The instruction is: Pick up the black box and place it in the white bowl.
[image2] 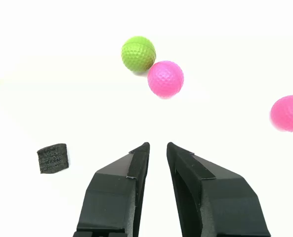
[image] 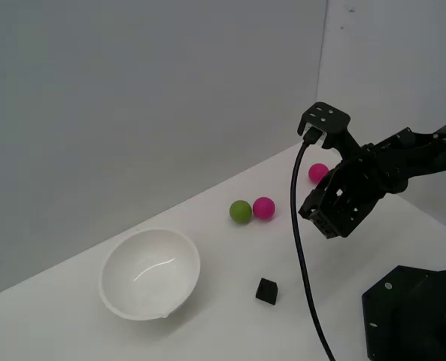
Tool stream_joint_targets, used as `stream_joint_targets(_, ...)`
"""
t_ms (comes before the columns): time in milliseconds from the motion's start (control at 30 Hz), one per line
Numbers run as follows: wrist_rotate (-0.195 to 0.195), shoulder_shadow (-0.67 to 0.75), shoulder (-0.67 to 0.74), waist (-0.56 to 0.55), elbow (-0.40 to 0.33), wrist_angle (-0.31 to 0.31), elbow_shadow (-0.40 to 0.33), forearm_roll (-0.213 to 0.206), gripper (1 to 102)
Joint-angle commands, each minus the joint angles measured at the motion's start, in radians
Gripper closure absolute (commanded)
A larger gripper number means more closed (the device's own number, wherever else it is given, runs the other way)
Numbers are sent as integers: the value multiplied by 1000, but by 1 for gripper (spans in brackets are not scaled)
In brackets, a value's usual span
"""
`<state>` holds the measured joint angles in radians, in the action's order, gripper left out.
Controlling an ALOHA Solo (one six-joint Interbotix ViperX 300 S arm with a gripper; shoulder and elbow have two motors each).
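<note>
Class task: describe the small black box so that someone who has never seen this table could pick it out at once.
Start at the large white bowl on the white table. The black box sits alone toward the exterior view's right of it. It is dark and cube-shaped, unlike the round green ball and pink balls beyond.

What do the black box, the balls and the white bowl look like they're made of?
Black box: probably foam, matte with a coarse, porous face in the wrist view.
Green ball and pink balls: dimpled like golf balls, likely plastic or foam; hardness unclear.
Bowl: glossy, smooth white with highlights inside, so ceramic or hard plastic.
</note>
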<state>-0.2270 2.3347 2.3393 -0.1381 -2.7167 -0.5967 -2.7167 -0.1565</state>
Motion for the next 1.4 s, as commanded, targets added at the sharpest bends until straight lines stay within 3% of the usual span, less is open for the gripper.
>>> stream_joint_targets(0,-21,11,9,-17,32,-3,38,-6,83)
stream_joint_targets(67,-48,-21,-23,-17,95,-38,100,20,83)
stream_joint_targets(167,-51,-112,-117,-44,216,-123,219,74,83)
stream_joint_targets(300,-51,-210,-215,-67,267,-219,268,58,79)
stream_joint_targets(400,-49,-236,-241,-66,264,-265,265,52,61)
stream_joint_targets(567,-48,-235,-239,-64,264,-324,264,25,47)
stream_joint_targets(733,-48,-241,-245,-64,259,-342,259,-35,2)
stream_joint_targets(1133,-48,-199,-204,-64,238,-351,238,-67,3)
stream_joint_targets(1367,-35,-121,-126,-67,184,-351,184,-192,3)
